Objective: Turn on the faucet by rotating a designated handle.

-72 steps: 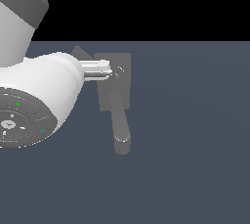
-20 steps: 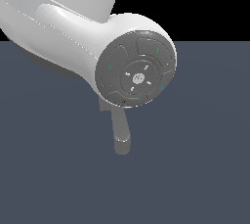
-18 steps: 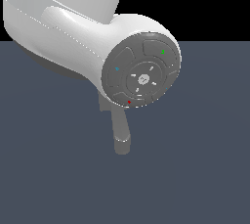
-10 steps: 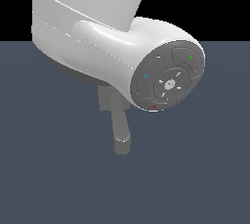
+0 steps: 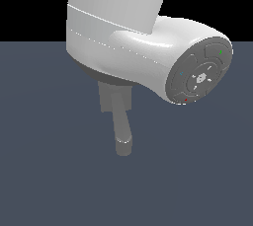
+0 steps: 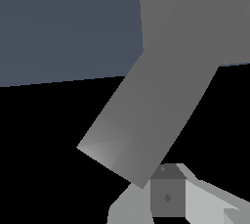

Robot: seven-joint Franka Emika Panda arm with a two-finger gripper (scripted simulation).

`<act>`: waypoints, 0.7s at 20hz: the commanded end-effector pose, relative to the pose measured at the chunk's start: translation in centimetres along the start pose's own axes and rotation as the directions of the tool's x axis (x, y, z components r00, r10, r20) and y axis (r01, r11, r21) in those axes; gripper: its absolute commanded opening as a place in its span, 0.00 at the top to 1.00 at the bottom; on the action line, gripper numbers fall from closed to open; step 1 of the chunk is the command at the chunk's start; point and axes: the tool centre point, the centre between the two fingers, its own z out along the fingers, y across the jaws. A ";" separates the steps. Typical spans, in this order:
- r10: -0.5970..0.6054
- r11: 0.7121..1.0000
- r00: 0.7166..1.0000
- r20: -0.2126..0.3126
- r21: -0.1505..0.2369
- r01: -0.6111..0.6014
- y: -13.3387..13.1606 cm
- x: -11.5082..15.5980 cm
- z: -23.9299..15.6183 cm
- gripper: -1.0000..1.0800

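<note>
In the exterior view my white arm [image 5: 123, 37] covers most of the grey faucet. Only part of its base block [image 5: 112, 97] and the thick rounded spout [image 5: 122, 133] stick out below the arm. The handle is hidden there. The wrist view shows the handle [image 6: 146, 115] very close, a straight grey bar with a squared tip, running out from the faucet body [image 6: 195, 8]. One dark finger pad [image 6: 167, 196] of my gripper [image 6: 168, 189] sits right at the bar's tip edge. No second finger shows, so I cannot tell how the jaws stand.
A flat dark blue-grey floor [image 5: 197, 170] spreads around the faucet. The round end cap of an arm joint [image 5: 200, 74] juts out on the exterior view's right, above the floor.
My arm has swung toward the exterior view's right and now hides the faucet's hub and handle. The spout has not moved.
</note>
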 end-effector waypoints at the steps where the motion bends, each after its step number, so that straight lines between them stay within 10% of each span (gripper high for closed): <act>1: -0.064 0.997 0.987 -0.147 -0.042 0.058 -0.1 2.6 0.1 1.00; 4: -0.072 0.997 0.985 -0.155 -0.047 0.065 -0.5 2.7 0.2 1.00; 6: -0.017 1.000 1.000 -0.015 -0.016 0.017 -0.7 0.2 0.2 1.00; 14: -0.039 0.999 0.996 -0.075 -0.028 0.037 -2.7 3.2 0.1 1.00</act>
